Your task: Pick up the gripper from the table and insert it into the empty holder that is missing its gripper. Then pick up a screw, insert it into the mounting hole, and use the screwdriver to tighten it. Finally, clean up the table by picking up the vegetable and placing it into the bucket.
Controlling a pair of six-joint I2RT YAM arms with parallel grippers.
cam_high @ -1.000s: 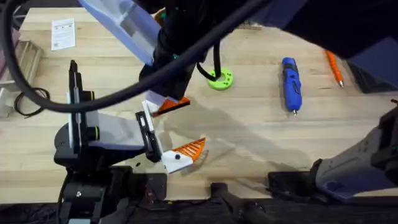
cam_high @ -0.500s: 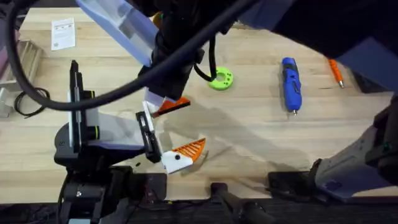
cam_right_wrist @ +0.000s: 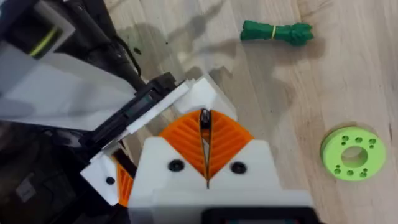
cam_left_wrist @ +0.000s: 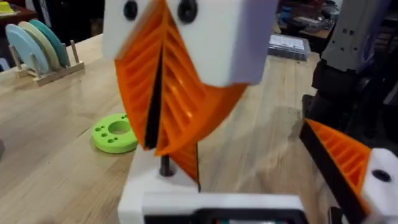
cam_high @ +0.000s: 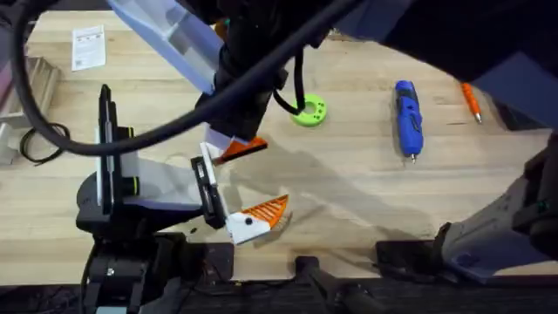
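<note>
My right gripper (cam_right_wrist: 205, 149) is shut on the small dark screw. It holds the screw right against the white holder (cam_left_wrist: 158, 190) on one jaw of my left gripper (cam_high: 235, 179). The left gripper is open, and its other finger (cam_high: 259, 212) carries an orange tip. My right arm reaches across the table (cam_high: 349, 192) from above, dark and large, and covers part of it. The blue screwdriver (cam_high: 408, 118) lies at the right. The dark-green vegetable (cam_right_wrist: 277, 32) lies on the wood beyond the holder. The bucket is out of view.
A bright green disc with holes (cam_high: 309, 111) lies near the middle, with a thin orange pen-like tool (cam_high: 470, 96) at the far right. A paper card (cam_high: 88, 45) and a black cable (cam_high: 39, 139) are at the left. Plates stand in a rack (cam_left_wrist: 37, 50).
The right arm has shifted very slightly. Its hold on the screw at the holder looks the same, and the left arm has stayed put.
</note>
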